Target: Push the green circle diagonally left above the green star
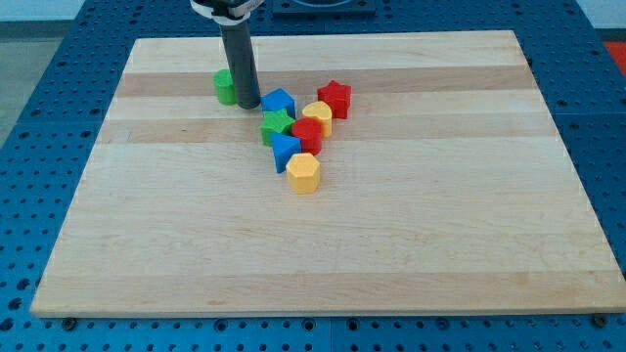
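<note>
The green circle point(225, 87) sits on the table point(411, 244) touching my tip point(248, 105) on the tip's left as the view shows it, partly hidden behind the rod, and it already lies up and to the left of the green star point(277, 124), which is just below and right of the tip. There is no pincer on this arm, only the rod, so nothing is open, closed or held. The main risk, as I judge it, is the crowding on the tip's right: the blue cube point(279, 102) is just beside the rod, and a sideways sweep could knock it or the green star and shift the reference. Pushing off-centre could also let the round block slip around the tip. Being a short disc, the circle has no long axis and no facing direction that I can see. Further from the tip lie the yellow block point(318, 115), red star point(335, 98), red block point(308, 134), a second blue block point(286, 151) and the yellow hexagon point(304, 173).
</note>
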Action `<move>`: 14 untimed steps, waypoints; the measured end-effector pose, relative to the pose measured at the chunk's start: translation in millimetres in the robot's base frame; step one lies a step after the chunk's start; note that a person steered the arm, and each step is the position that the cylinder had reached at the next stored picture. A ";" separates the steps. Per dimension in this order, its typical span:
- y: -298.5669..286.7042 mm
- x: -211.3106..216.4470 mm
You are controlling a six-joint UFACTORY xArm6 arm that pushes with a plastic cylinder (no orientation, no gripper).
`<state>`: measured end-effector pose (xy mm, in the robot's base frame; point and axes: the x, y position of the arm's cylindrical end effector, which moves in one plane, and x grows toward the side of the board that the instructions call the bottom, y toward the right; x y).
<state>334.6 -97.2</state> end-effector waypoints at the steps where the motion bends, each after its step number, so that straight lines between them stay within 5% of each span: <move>1: 46.0 0.0; 4: 20.6 -35.6; 6: 104.1 -58.3; 9: 92.9 -54.5; 10: 69.2 -110.5; 11: 6.9 -119.6; 12: -63.6 -87.6; 14: -31.5 -31.4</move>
<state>303.2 -128.7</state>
